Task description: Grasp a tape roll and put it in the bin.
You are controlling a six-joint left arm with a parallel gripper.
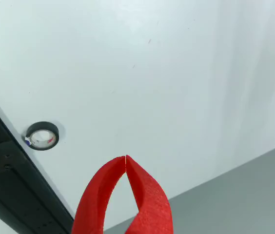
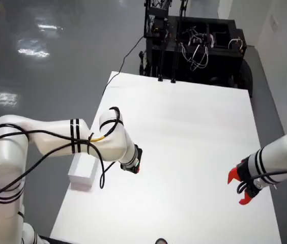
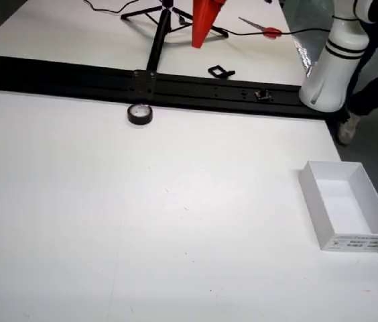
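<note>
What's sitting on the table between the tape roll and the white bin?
Nothing: in the view from the side, only bare white table lies between the tape roll and the bin.

No text can be read anywhere. A printed label is seen on the bin's (image 3: 347,208) near wall in the front view, but the print is too small to be made out. Red and blue marks are seen inside the tape roll (image 1: 42,136), upper left of the claw (image 1: 126,157) in the claw view; no letters can be resolved.
</note>
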